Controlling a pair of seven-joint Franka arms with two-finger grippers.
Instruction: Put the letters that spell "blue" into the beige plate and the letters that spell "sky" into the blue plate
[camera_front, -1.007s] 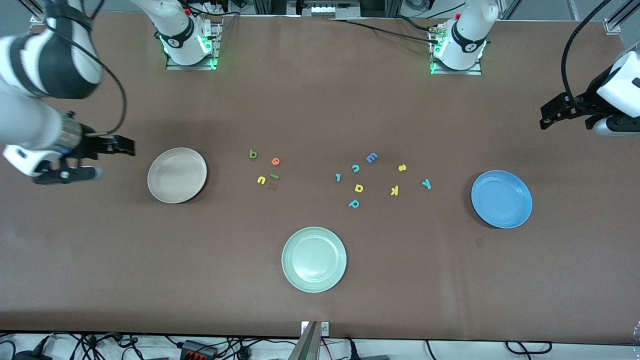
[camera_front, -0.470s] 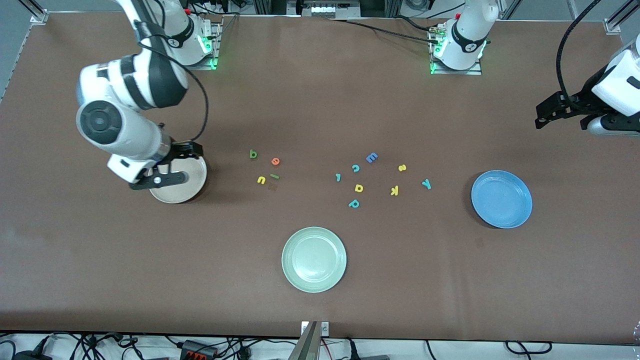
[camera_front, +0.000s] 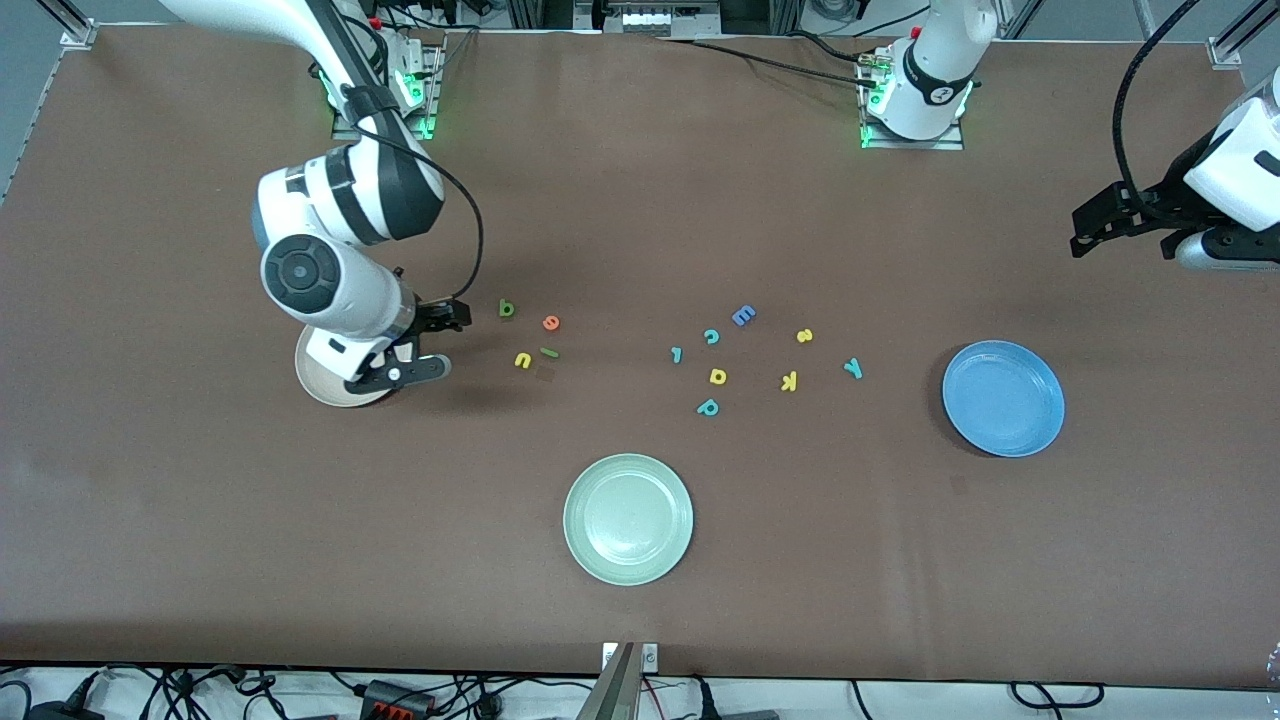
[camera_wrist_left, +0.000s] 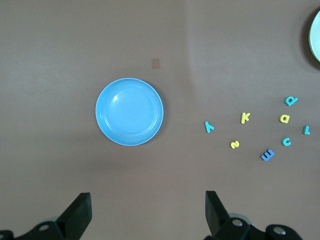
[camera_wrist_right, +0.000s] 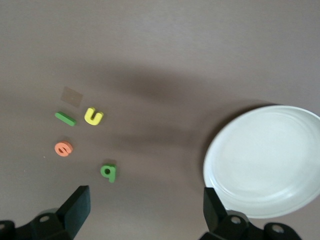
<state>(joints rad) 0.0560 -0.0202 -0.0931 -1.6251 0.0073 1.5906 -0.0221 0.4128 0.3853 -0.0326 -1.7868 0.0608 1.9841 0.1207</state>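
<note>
Letters for "blue" — b (camera_front: 507, 309), e (camera_front: 551, 322), u (camera_front: 522, 360), l (camera_front: 549, 352) — sit mid-table beside the beige plate (camera_front: 320, 385), nothing plated yet. I'd judge them light, soft, thin foam; pinch across the edges. Right gripper (camera_front: 432, 342) hangs released over the plate's rim; left gripper (camera_front: 1085, 232) waits released near the table's end.

Beige plate (camera_wrist_right: 265, 160) beside green b (camera_wrist_right: 108, 172), orange e (camera_wrist_right: 63, 148), yellow u (camera_wrist_right: 93, 116), green l (camera_wrist_right: 65, 119).

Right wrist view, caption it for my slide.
Open right gripper above the beige plate and b, l, u, e letters.
</note>
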